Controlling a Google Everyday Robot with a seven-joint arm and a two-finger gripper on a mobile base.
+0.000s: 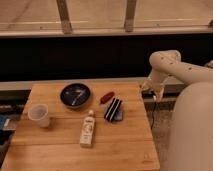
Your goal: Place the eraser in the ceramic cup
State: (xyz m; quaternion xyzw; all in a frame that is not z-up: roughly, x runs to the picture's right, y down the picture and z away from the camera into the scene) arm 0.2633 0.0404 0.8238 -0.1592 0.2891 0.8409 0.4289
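Eraser lies on a blue-grey pad mid desk; it looks light and stiff, so I'd pinch its long sides. My gripper hangs spread, empty, beside the desk's right edge.

Eraser at table centre, ceramic cup at its left edge, tool beyond the right edge.

The claw hangs just off the table's far right corner, jaws spread. The strip along the right edge is bare. Toward the ceramic cup at the left edge, the black bowl and a lying bottle flank the gap.
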